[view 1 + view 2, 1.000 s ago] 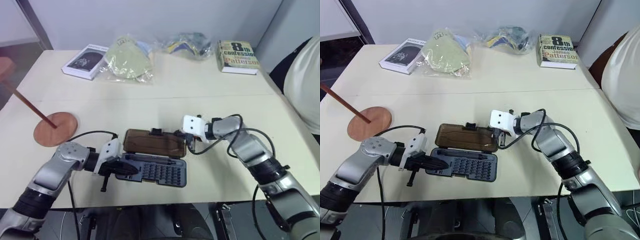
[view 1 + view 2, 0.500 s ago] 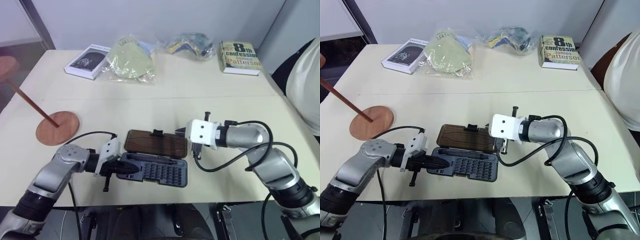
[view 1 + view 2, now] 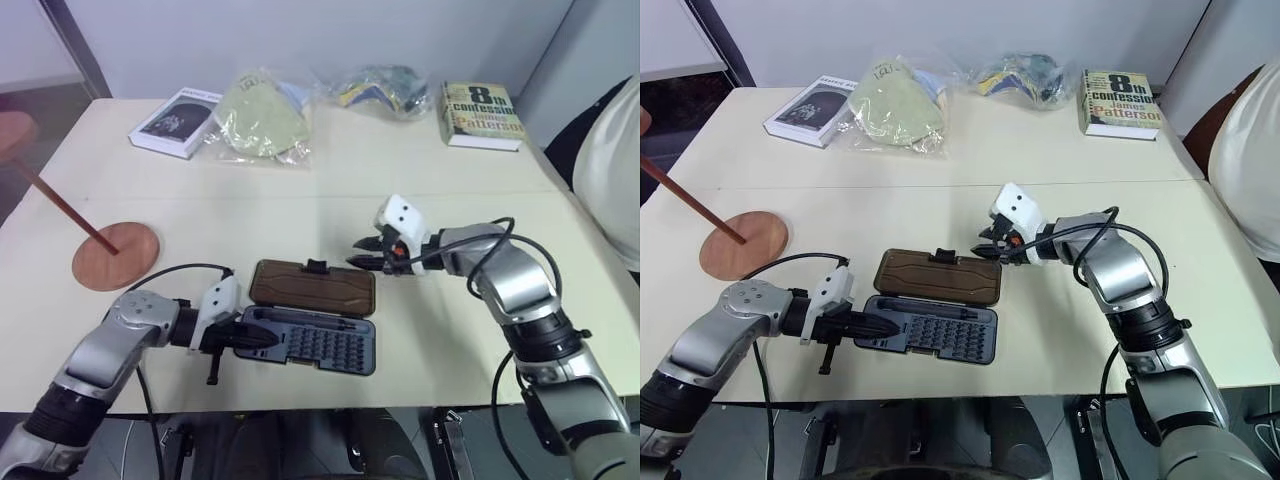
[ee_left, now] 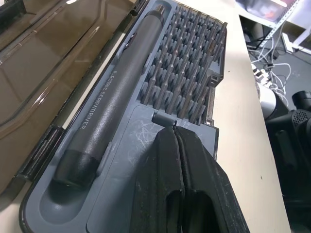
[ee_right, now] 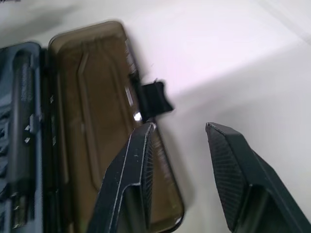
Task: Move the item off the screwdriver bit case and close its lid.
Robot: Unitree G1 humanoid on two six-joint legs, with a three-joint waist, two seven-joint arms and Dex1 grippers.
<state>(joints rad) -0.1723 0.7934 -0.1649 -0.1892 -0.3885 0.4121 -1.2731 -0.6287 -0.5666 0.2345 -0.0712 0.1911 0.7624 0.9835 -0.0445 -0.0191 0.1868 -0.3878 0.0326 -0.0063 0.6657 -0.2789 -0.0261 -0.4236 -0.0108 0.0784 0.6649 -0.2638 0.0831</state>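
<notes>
The screwdriver bit case lies open near the table's front edge, its grey-blue tray nearest me and the smoky-brown lid flat behind it. My left gripper is shut, its tips resting on the tray's left end beside the grey screwdriver. Just above the lid's far right corner hovers my right gripper, open and holding nothing, with the latch tab beyond it. The reddish-brown item is off the case at the far left, one disc on the table and its dowel slanting up.
Two paperback books and plastic bags lie along the table's far edge. A person in white sits at the right side. Bare tabletop lies between the case and the bags.
My right gripper has lifted from the lid's right edge, rolled, and opened from shut. The left gripper stays shut on the tray. The case and the wooden item have not moved.
</notes>
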